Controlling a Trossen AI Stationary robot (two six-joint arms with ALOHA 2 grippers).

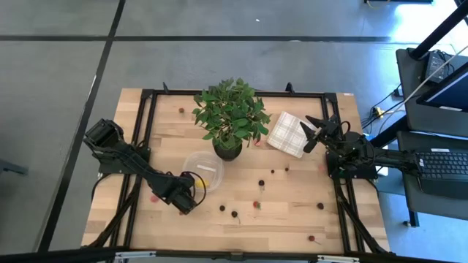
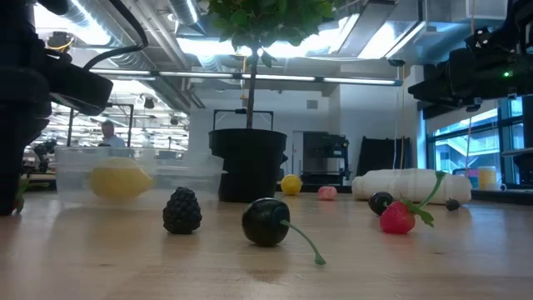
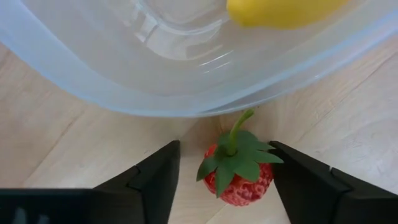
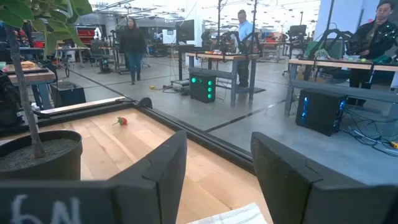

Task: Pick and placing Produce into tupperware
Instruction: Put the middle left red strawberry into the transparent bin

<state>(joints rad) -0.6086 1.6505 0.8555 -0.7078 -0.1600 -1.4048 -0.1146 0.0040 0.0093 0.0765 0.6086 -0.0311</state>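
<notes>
The clear tupperware (image 1: 203,172) sits on the table in front of the plant pot with a yellow lemon-like piece (image 3: 280,11) inside; the low view shows that piece (image 2: 119,179) through its wall. My left gripper (image 3: 227,186) is open and low at the container's near-left side (image 1: 190,199). Its fingers stand on either side of a red strawberry (image 3: 239,174) that rests on the wood, green stem up. Other produce lies scattered: a blackberry (image 2: 181,210), a dark cherry (image 2: 266,222), another strawberry (image 2: 398,217). My right gripper (image 4: 217,177) is open, raised by the far right (image 1: 316,133). My left gripper points almost straight down, low over the table, with a finger on each side of the strawberry. One finger (image 3: 292,180) lies right at the berry's side (image 3: 268,177), and I cannot tell whether it touches. The other finger stands clear of it. The berry sits on the table.
A leafy potted plant (image 1: 229,117) stands at the table's middle far side. A white checked folded cloth (image 1: 287,134) lies to its right, below my right gripper. Berries dot the near half (image 1: 261,183) and one lies by the far left (image 1: 181,111). People stand in the room beyond.
</notes>
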